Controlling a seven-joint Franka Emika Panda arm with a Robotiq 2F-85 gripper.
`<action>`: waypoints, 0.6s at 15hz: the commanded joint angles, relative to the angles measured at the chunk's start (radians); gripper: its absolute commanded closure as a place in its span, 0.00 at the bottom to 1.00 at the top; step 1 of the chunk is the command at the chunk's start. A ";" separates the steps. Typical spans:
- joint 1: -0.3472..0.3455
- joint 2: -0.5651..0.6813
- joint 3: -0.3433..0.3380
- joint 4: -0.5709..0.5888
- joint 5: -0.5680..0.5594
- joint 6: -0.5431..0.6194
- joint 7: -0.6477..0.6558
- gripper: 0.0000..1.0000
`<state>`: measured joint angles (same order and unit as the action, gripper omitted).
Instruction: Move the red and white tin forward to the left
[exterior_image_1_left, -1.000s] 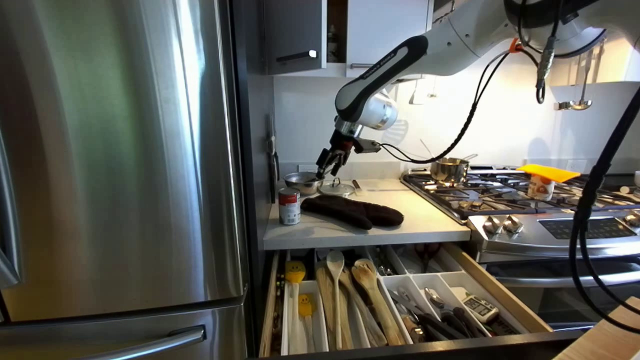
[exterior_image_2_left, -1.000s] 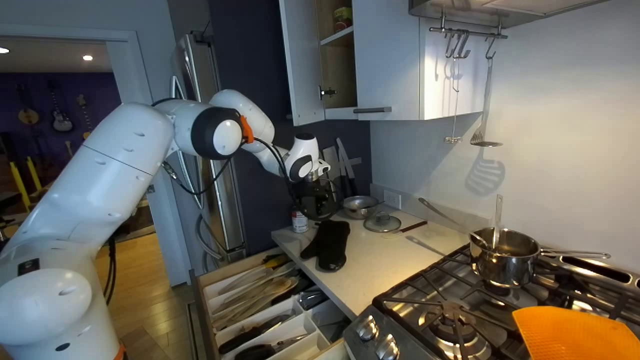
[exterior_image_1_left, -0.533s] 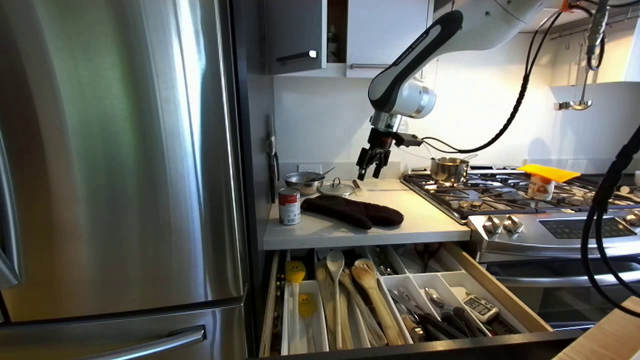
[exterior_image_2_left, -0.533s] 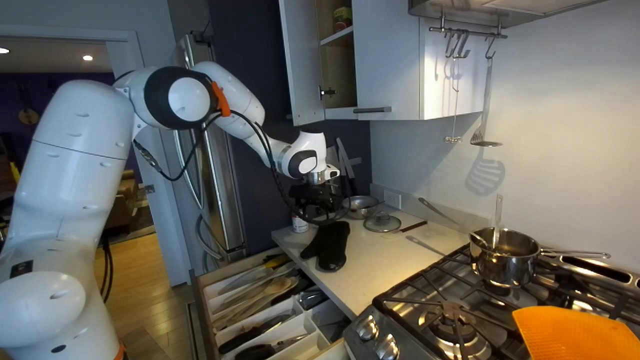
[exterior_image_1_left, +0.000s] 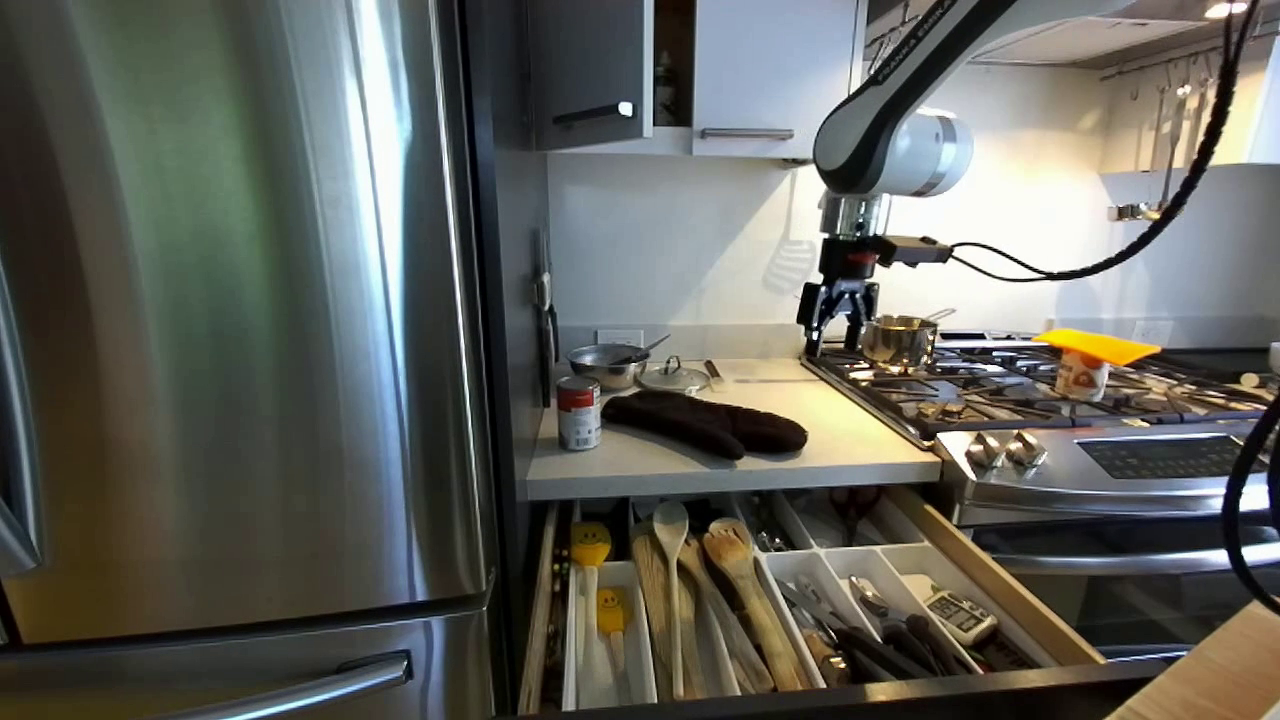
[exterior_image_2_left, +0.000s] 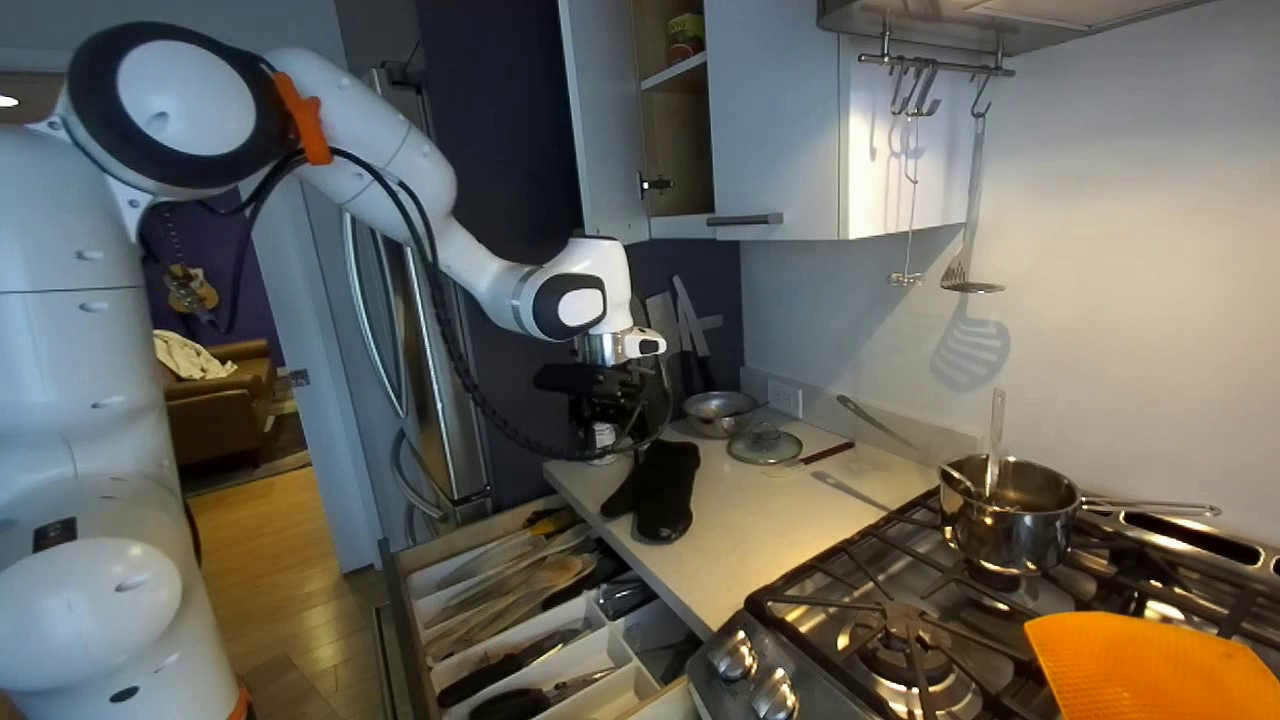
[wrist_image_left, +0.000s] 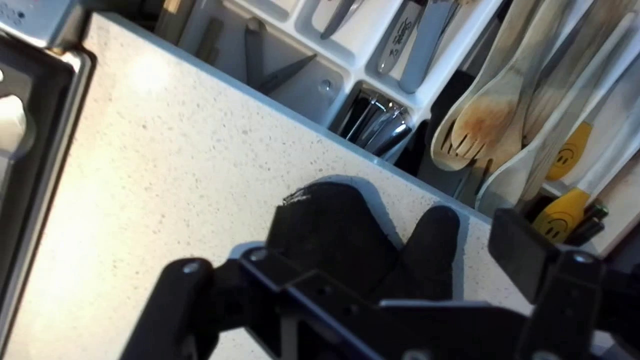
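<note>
The red and white tin (exterior_image_1_left: 579, 413) stands upright at the counter's left end near the fridge side, left of the dark oven mitts (exterior_image_1_left: 700, 422). In an exterior view the tin (exterior_image_2_left: 603, 440) is partly hidden behind my gripper. It is out of view in the wrist view. My gripper (exterior_image_1_left: 833, 346) points down with its fingers apart and nothing between them. It appears in the air well to the right of the tin, in front of the pot. In the wrist view my open gripper (wrist_image_left: 400, 245) is above the counter, with a dark mitt (wrist_image_left: 420, 245) below.
A metal bowl (exterior_image_1_left: 600, 372) and a glass lid (exterior_image_1_left: 674, 378) lie behind the mitts. An open utensil drawer (exterior_image_1_left: 1000, 570) juts out below the counter. A pot (exterior_image_1_left: 898, 343) stands on the stove at the right. A cabinet door (exterior_image_1_left: 592, 75) hangs open above.
In an exterior view my gripper has moved right, away from the bowl to in front of the pot, and turned from tilted to upright. The tin and mitts have not moved.
</note>
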<state>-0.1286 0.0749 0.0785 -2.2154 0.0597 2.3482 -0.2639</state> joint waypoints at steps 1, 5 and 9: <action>0.049 -0.166 -0.042 -0.129 -0.039 -0.036 0.138 0.00; 0.069 -0.175 -0.053 -0.109 -0.065 -0.038 0.182 0.00; 0.081 -0.244 -0.050 -0.147 -0.076 -0.038 0.211 0.00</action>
<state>-0.0722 -0.1696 0.0529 -2.3645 -0.0105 2.3126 -0.0574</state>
